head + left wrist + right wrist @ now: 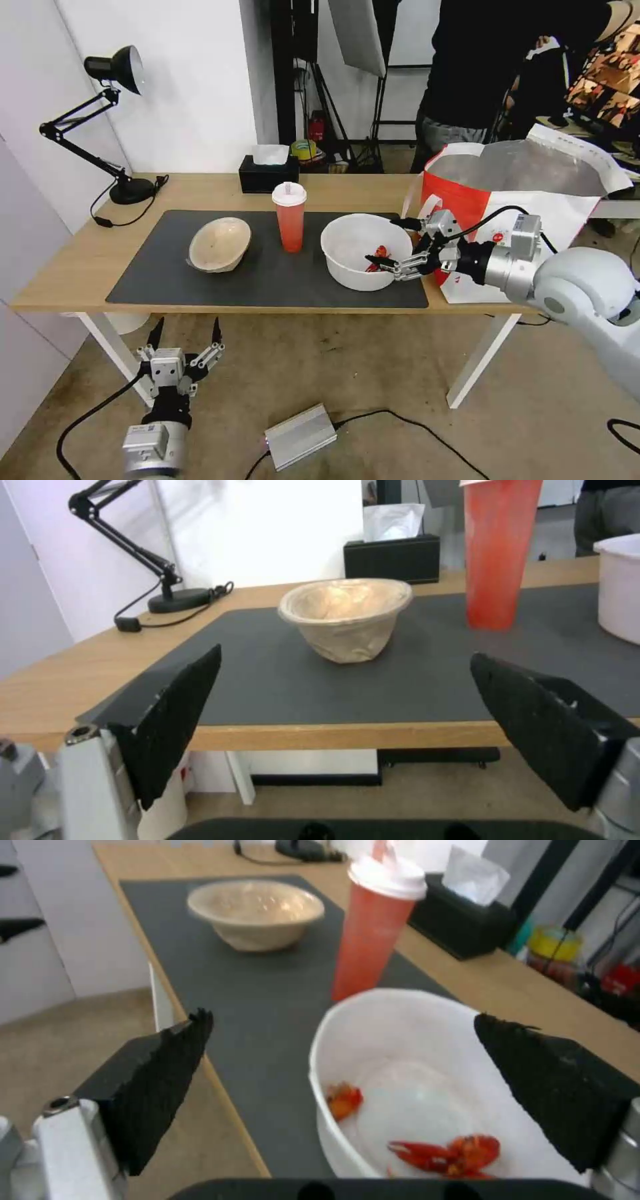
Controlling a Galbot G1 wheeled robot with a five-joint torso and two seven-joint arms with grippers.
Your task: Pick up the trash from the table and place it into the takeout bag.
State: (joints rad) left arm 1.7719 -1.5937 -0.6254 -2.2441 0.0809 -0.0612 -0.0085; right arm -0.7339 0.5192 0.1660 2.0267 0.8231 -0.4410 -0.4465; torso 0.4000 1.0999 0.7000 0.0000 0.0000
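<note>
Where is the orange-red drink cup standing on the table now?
In the head view, the orange-red drink cup stands upright on the dark grey mat, between the beige bowl and the white bowl, before the black tissue box.

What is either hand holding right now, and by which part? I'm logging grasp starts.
Nothing is held. The right hand is open over the near-right rim of the white bowl, not closed on it. The left hand is open below the table edge.

Right gripper point(393, 243) reaches forward with jaws spread wide; left gripper point(185, 331) hangs low, jaws apart.
</note>
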